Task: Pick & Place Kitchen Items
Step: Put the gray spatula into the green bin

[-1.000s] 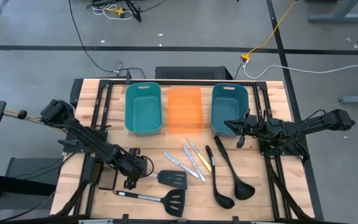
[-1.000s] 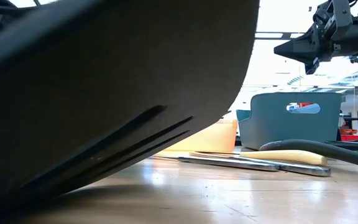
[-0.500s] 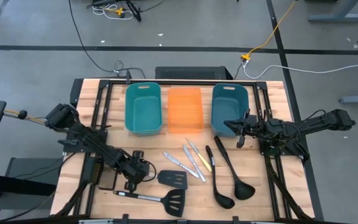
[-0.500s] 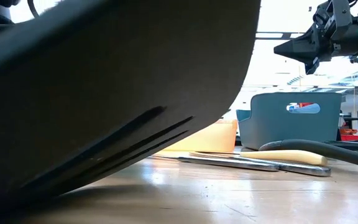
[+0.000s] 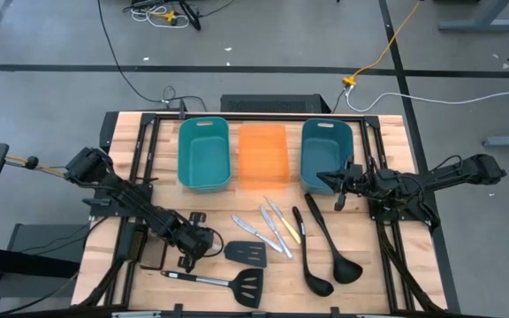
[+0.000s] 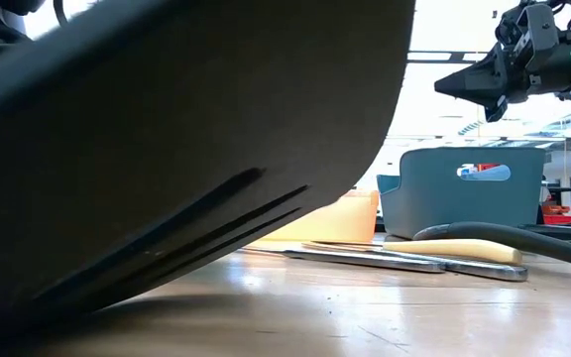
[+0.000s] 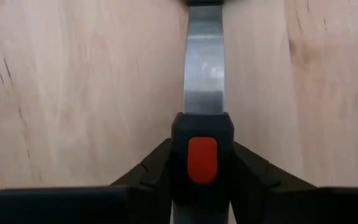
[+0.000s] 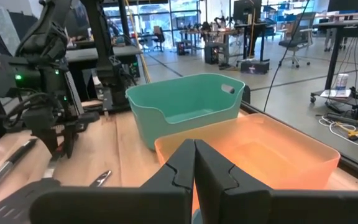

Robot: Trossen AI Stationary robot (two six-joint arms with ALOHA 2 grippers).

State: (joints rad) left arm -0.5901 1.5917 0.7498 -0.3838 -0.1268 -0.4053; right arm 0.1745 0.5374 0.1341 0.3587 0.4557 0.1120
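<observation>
- Left claw point(image 5: 201, 245): sits low at the front left part of the desk point(image 5: 409, 150), closed narrow on the black handle of the short spatula point(image 5: 246, 254).
- In the left wrist view: shows both dark fingers point(image 7: 154, 169) pressed on the sides of this handle, with a red spot on the handle and the silver shaft point(image 7: 202, 93) going forward over the wood.
- Short spatula: lies flat on the desk, with the slotted head pointing away from the left claw, toward the knives.
- Long spatula point(image 5: 237, 283): lies free near the front edge, just in front of the short one, and fills most of the low view as a big dark shape point(image 6: 167, 149).
- Right claw point(image 5: 338, 191): hangs above the desk just beside the blue bin point(image 5: 306, 155), pressed fully together, with nothing inside.
- In the low view: shows the right claw point(image 6: 461, 83) high in the air, well clear of the wood point(image 6: 365, 317).
- Two ladles point(image 5: 306, 252) point(image 5: 325, 234): lie side by side right of the middle, bowls toward the front edge, handle ends near the right claw.
- Knives: three lie loose between the short spatula and the ladles, among them a silver one point(image 5: 246, 230) and a cream-handled one point(image 5: 290, 231).
- Bins: stand in a row at the back, teal bin point(image 5: 204, 186), orange bin point(image 5: 263, 183), then the blue bin, all well apart from the left claw.
</observation>
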